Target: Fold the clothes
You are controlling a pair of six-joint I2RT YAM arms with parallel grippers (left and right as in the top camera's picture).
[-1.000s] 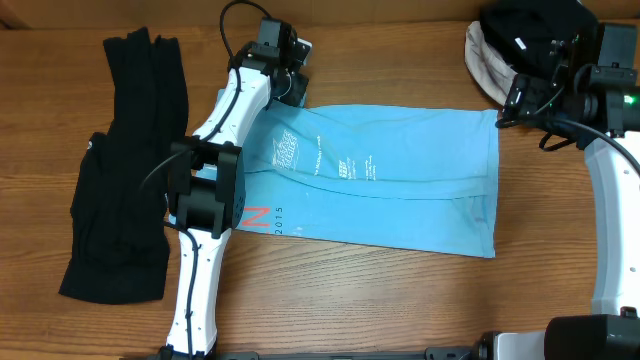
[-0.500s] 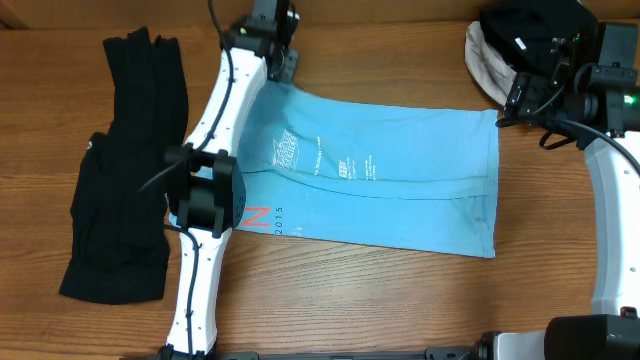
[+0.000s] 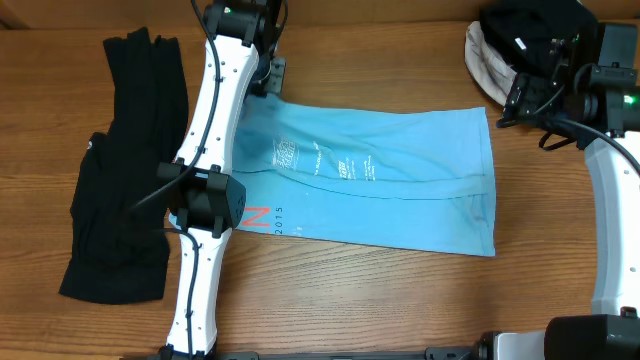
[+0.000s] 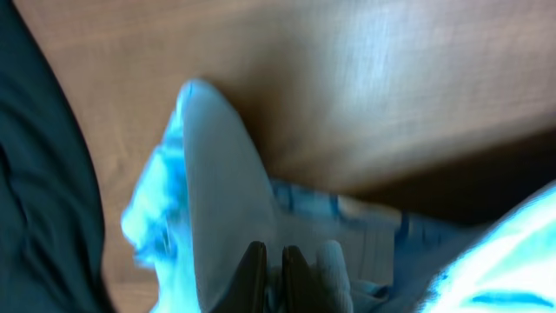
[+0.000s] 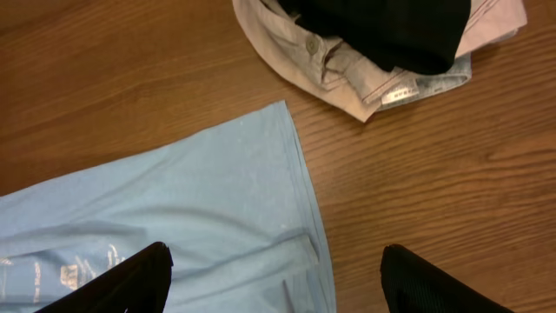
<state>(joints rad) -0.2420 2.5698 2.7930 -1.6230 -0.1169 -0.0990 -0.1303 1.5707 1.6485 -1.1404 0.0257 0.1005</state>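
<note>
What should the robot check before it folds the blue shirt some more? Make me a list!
1. Left end effector pinching the blue T-shirt corner: ok.
2. Right end effector open, holding nothing: ok.
3. Shirt lying smooth: not ok, a fold line runs across it.
4. Shirt's left edge, hidden under the left arm: cannot tell.
5. Clothes pile apart from the shirt: ok.

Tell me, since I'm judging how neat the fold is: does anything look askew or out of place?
The light blue T-shirt lies slanted, its far left corner pinched and drawn out by the left gripper, with a crease ridge running across it. The beige and black pile at the far right is crumpled, unfolded.
</note>
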